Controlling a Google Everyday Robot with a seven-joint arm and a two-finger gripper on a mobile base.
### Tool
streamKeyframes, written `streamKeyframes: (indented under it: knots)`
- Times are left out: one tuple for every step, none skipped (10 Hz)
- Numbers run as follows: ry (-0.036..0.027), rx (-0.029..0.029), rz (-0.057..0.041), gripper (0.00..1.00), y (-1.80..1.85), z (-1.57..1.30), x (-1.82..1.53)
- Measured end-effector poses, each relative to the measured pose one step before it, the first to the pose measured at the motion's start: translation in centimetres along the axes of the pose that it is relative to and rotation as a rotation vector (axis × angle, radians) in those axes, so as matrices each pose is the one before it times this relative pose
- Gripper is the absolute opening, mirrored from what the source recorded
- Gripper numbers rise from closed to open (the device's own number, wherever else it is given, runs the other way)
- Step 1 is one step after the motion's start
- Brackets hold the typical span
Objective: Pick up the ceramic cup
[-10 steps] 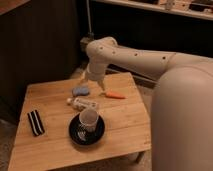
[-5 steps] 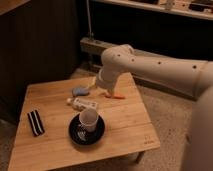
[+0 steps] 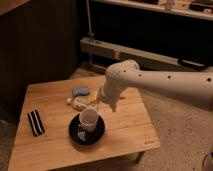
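White arm point(image 3: 150, 82) hides much of the hand point(image 3: 104, 103) beside the ceramic cup point(image 3: 88, 120).

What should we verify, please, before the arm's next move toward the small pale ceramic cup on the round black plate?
1. Small pale ceramic cup upright on round black plate: ok.
2. Gripper close to the cup, just behind its rim: ok.
3. Cup lifted: not ok, it rests on the plate.
4. Clear plastic bottle out of the approach: ok, it lies behind the cup, to the left.
5. Cup empty: cannot tell.
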Motion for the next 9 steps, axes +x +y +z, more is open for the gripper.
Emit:
streamKeyframes:
  knots:
    - [0.01974, 0.01501, 0.00513, 0.8, -0.109, 1.499, 0.666]
    - [0.01257, 0.01072, 0.01231, 0.8, -0.305, 1.011, 0.29]
    - [0.00994, 0.00747, 0.00468, 0.8, -0.125, 0.856, 0.264]
    - [0.00753, 0.00845, -0.00294, 0.8, 0.167, 0.641, 0.382]
    - [0.00874, 0.01404, 0.00176, 0.8, -0.192, 0.806, 0.409]
    - [0.00859, 0.01011, 0.00407, 0.8, -0.285, 0.886, 0.356]
    - [0.01693, 0.02183, 0.00753, 0.8, -0.618, 2.145, 0.653]
    - [0.01058, 0.01435, 0.00176, 0.77, -0.161, 0.985, 0.299]
    - [0.00507, 0.00824, 0.00269, 0.71, -0.069, 0.392, 0.127]
